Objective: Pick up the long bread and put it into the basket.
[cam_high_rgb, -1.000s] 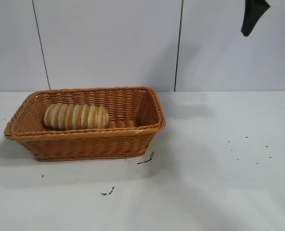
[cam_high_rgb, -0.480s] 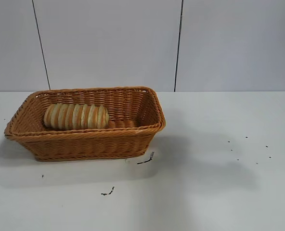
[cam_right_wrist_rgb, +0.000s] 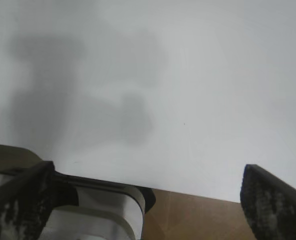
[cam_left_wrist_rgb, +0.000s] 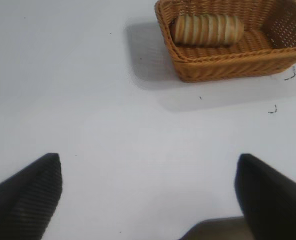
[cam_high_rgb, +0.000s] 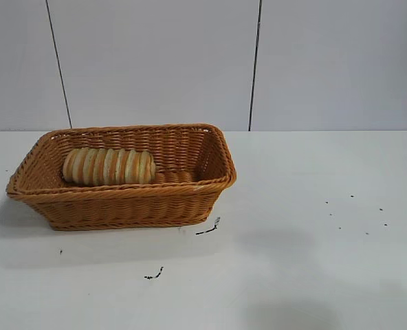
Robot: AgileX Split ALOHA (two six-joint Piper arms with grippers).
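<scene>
Both pincers' fingertips (cam_left_wrist_rgb: 30, 200) edge-cropped

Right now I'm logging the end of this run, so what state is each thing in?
long bread: lying on its side inside the basket, not held.
basket: upright on the table, holding only the bread.
left gripper: open, empty, over bare table, apart from the basket.
right gripper: open, empty, over the table's edge.
</scene>
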